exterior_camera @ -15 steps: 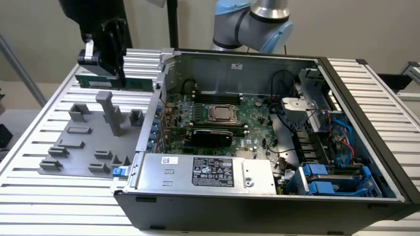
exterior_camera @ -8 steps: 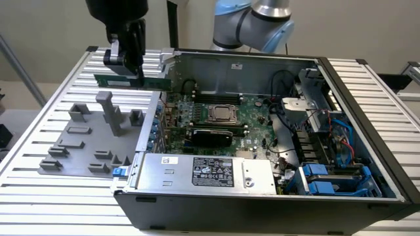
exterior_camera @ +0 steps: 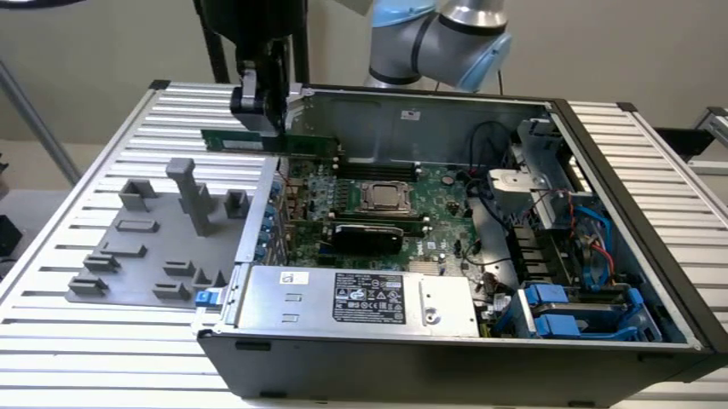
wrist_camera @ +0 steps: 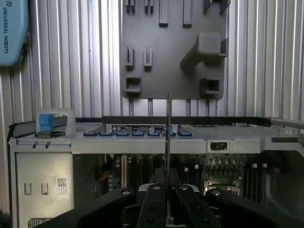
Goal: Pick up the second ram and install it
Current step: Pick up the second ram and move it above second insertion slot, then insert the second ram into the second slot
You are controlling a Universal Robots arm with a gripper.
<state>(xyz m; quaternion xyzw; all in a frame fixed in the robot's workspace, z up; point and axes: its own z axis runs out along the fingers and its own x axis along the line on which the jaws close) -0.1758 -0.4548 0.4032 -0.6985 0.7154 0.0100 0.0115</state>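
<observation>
I have the second ram [exterior_camera: 309, 145] in the gripper [exterior_camera: 262, 128]. The claw is closed down onto it and holds it near the middle, so a green length sticks out to either side. In the wrist view the stick [wrist_camera: 168, 137] appears edge-on, a thin line running straight out from between the fingers [wrist_camera: 153, 209], which pinch its flat faces with no gap that I can see.

The relation I am watching is stick to board. In the exterior view the ram's long axis runs from that view's left to its right, level, roughly parallel to the far wall of the computer case [exterior_camera: 623, 196]. It hangs in the air over the case's far corner on that view's left, clear of everything. The motherboard [exterior_camera: 438, 209] lies below it, nearer the camera and toward that view's right. The silver CPU socket [exterior_camera: 384, 197] is well apart from the stick. I cannot pick out the empty slot with confidence.

The grey fixture tray [exterior_camera: 148, 256] sits on the slatted table [exterior_camera: 80, 349], outside the case, on the exterior view's left.
</observation>
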